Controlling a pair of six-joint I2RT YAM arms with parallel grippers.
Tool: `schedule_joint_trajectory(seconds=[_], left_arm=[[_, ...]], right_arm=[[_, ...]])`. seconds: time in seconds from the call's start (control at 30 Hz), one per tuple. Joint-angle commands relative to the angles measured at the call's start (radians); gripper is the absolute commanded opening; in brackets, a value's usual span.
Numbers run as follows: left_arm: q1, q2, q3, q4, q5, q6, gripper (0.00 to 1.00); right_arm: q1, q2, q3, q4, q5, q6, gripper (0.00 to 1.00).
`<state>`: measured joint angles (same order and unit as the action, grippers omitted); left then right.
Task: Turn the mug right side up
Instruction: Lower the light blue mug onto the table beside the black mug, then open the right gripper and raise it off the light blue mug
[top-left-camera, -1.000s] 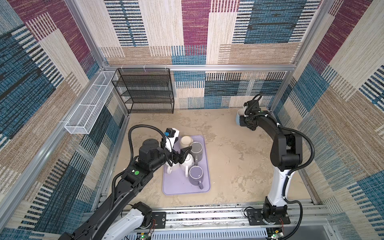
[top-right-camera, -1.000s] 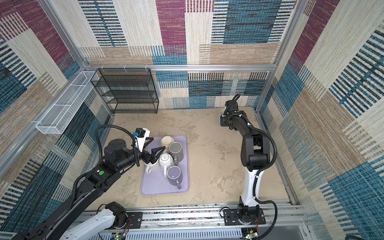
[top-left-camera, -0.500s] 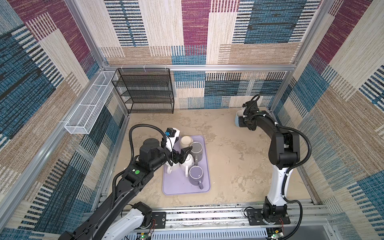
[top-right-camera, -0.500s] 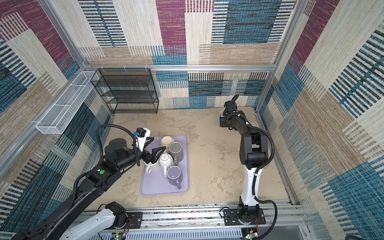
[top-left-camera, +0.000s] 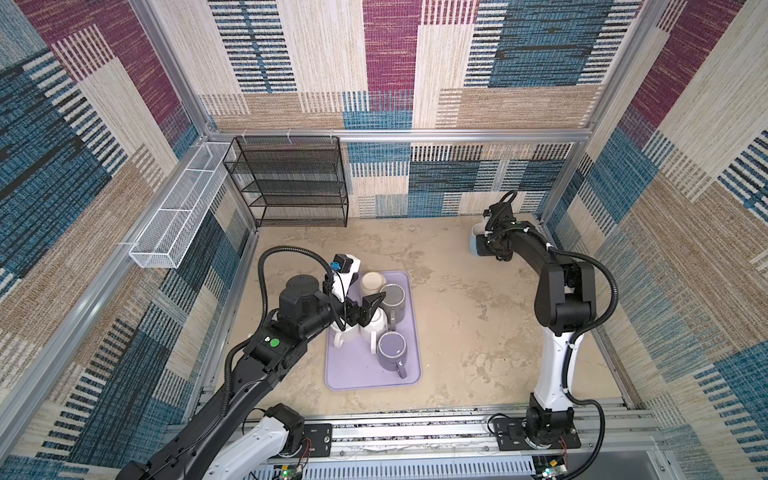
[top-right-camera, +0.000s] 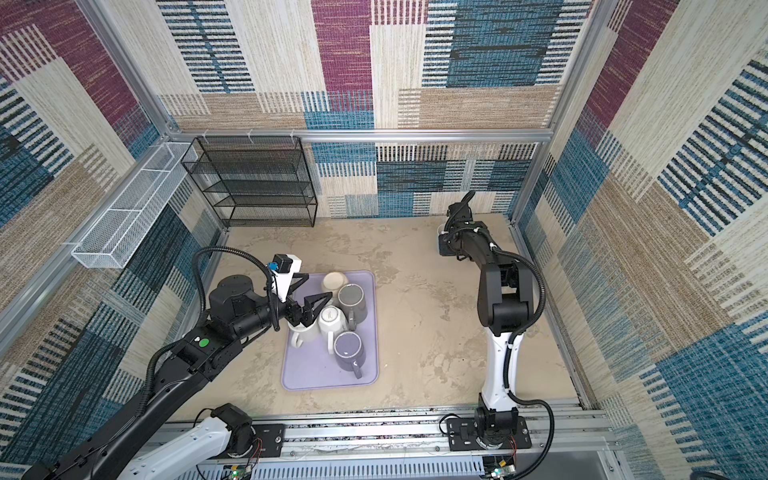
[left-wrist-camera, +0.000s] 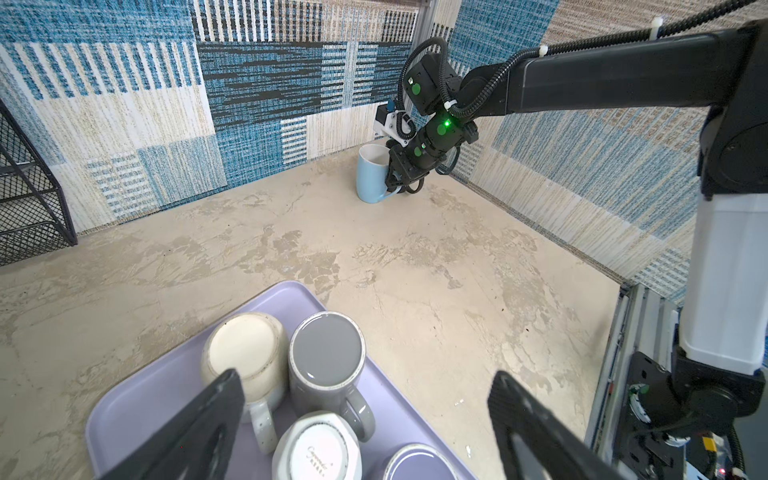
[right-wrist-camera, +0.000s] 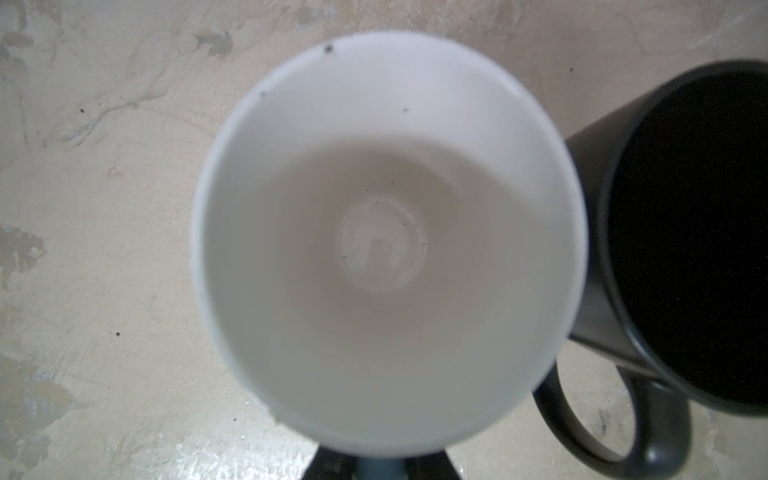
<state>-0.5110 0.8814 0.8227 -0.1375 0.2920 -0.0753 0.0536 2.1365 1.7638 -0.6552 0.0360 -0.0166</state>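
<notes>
Both top views showed a lavender tray (top-left-camera: 353, 374) on the beige table (top-left-camera: 457, 332), crowded at its far end with mugs. Among them were a cream mug (top-left-camera: 371, 282), a grey mug (top-left-camera: 393, 296) and a purple mug (top-left-camera: 392, 350), all bases up. The left gripper (top-right-camera: 319, 286) hovered above the cluster with its jaws spread wide and nothing between them. Well apart, in the far right corner, the light blue mug (top-left-camera: 473, 244) stood on the table, mostly covered by the right arm (top-left-camera: 528, 245).

In the left wrist view the left gripper's fingers (left-wrist-camera: 199, 428) framed the tray's mugs from above without touching them, and a white mug (left-wrist-camera: 318, 455) showed a printed base. Across the table the light blue mug stood upright, mouth up, close to the wall. The right gripper (left-wrist-camera: 395, 183) was pinched on its handle.

The right wrist view looked straight down into the light blue mug's white inside. A black mug (right-wrist-camera: 685, 232) stood just beside it, also mouth up. At the blue mug's rim the right gripper's dark fingers were pressed together on a strip of blue handle.
</notes>
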Motion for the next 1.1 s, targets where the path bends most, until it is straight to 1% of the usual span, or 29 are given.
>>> schedule_joint_trajectory(seconds=[0.0, 0.43, 0.57, 0.83, 0.9, 1.07], left_arm=[[0.001, 0.004, 0.009, 0.012, 0.006, 0.035, 0.93], [0.001, 0.008, 0.013, 0.004, 0.011, 0.029, 0.96], [0.002, 0.005, 0.013, 0.003, 0.004, 0.027, 0.96], [0.002, 0.004, 0.009, -0.002, -0.005, 0.025, 0.96], [0.002, 0.002, 0.004, -0.002, -0.012, 0.023, 0.95], [0.002, 0.001, 0.006, -0.010, -0.025, 0.022, 0.95]], right_arm=[[0.000, 0.008, 0.019, -0.013, 0.003, -0.009, 0.00], [0.000, 0.002, 0.027, -0.041, 0.017, -0.008, 0.35], [0.000, -0.004, 0.025, -0.043, 0.021, -0.009, 0.40], [0.001, -0.050, 0.008, -0.031, 0.012, -0.009, 0.55], [0.001, -0.070, -0.006, -0.023, 0.015, -0.009, 0.57], [0.003, -0.144, -0.056, 0.007, -0.009, 0.000, 0.58]])
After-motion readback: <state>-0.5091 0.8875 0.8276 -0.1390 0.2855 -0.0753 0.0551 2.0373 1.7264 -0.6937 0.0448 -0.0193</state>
